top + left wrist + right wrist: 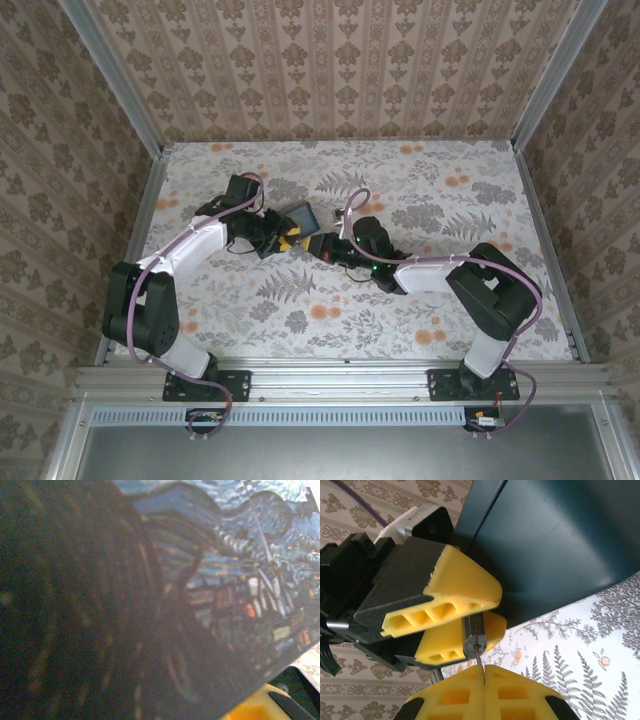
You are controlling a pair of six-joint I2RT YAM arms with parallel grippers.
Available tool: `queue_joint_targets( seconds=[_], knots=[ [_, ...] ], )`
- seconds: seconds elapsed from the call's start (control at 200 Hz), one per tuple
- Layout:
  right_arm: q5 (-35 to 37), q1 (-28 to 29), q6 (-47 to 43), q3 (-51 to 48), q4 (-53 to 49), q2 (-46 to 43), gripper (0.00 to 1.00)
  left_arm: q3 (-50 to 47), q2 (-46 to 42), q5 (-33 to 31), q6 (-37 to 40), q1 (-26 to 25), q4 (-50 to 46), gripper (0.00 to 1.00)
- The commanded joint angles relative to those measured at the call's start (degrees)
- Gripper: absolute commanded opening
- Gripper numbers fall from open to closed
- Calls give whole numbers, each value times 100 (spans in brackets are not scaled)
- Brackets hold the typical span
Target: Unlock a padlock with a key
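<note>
In the right wrist view the dark padlock (479, 636) sits clamped between the two yellow fingers of my left gripper (490, 611), its keyhole end facing the camera. A thin metal key (480, 658) runs from that keyhole into my right gripper (484, 669), whose yellow jaws are pressed together on it. From above, both grippers meet at the table's middle, left gripper (283, 240) and right gripper (320, 246) tip to tip. The shackle is hidden.
A dark blue box with a painted night-sky picture (240, 580) stands right behind the padlock (555, 545), and from above it lies just beyond the grippers (301, 216). One yellow finger (250, 711) peeks under it. The table has a floral cloth (450, 190) and walls around it.
</note>
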Motion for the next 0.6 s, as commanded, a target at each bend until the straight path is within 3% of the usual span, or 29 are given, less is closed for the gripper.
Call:
queue_joint_targets(
  seconds=[0.0,0.23,0.32,0.4,0.47,0.595],
  knots=[
    [77,72,165,615,641,313,0,-69,-141,674,-122,-317,141,0],
    [-166,150,86,825,497,383,0,-96,-286,517,-243,-241,142,0],
    [-232,-26,-419,409,-47,-66,19,-220,-494,376,-133,34,-75,0],
    [-202,-219,-1298,81,-919,-622,29,-243,-557,399,-41,192,-199,0],
    [115,-215,-2592,70,-2050,-1112,36,-200,-569,403,11,205,-269,0],
    [544,-72,-4320,201,-2877,-1460,38,-155,-561,425,-11,172,-321,0]
  ],
)
